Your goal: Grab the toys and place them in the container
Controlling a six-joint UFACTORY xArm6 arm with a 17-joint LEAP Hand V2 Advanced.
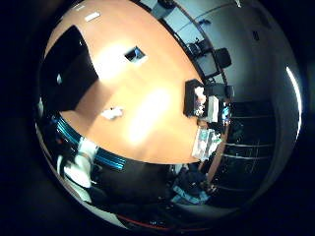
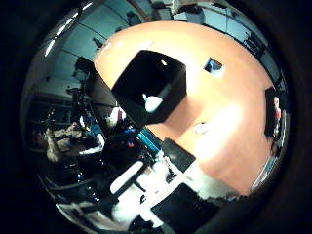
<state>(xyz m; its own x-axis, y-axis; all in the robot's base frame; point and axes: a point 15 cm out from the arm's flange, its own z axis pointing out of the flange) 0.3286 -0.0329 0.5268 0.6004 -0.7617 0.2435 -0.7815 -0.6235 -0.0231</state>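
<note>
Wooden table [image 1: 147, 64], one black container [image 2: 151, 85], two toys [image 1: 112, 113]

Both palm cameras look down from well above the wooden table [image 1: 147, 73]. The black container [image 2: 151, 85] and small white toy [image 1: 112, 113] appear in both views.

We could not make out what the small white toy [image 1: 112, 113] on the desk [image 1: 157, 118] was, nor the pale one [image 2: 153, 103] inside the black container [image 2: 146, 83] (partly hidden by its wall). The hand [image 2: 146, 190] was cut off at the edge, so its fingers' pose stayed unclear to us.
</note>
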